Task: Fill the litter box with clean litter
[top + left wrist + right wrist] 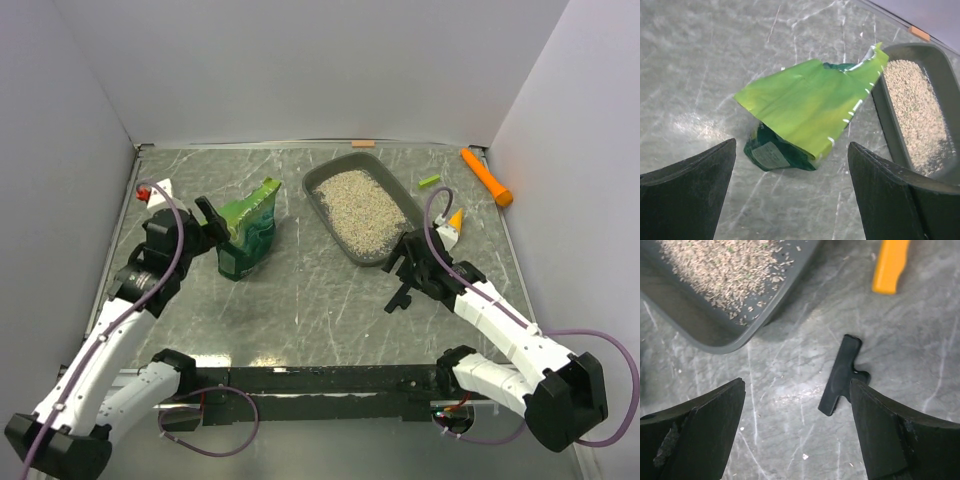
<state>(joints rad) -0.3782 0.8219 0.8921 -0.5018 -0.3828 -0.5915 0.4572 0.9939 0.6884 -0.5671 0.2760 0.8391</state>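
The right gripper [796, 387] holds its jaws apart, empty — the litter box [705, 327] lies ahead-left, outside them. The left gripper [791, 146] gapes likewise.

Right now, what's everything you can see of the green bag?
The green bag is crinkled and glossy, foil-like: bright green above, darker green near the base, with a pale label panel. Its top is open with a ragged edge, and one flap is folded over. It sits slumped on the table, left of the litter box, with its mouth toward the box and a gap between them in the top view. The left hand is open beside it, not gripping. The contents are not visible.
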